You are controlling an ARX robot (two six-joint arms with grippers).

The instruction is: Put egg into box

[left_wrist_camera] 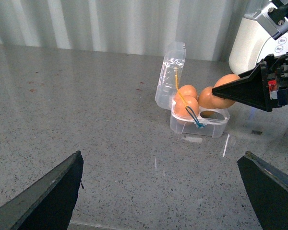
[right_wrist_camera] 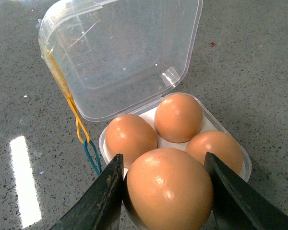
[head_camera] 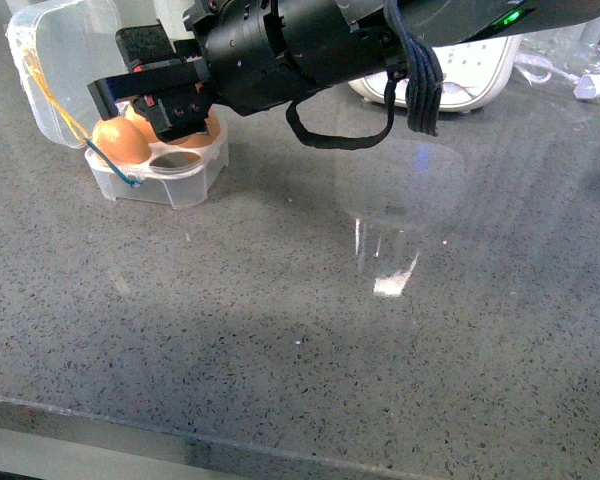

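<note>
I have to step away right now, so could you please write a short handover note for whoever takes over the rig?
Right gripper: shut on the egg, held just above the box.
Left gripper: open, holding nothing, away from the box.
Box: lid open, three eggs seated, one cup free.
Done: egg picked up and brought over.
Left: lower it into the free cup, release, withdraw.

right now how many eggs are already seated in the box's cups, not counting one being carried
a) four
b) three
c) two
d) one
b: three eggs sit in the box, while the fourth egg is held between the jaws of the right gripper.
</note>
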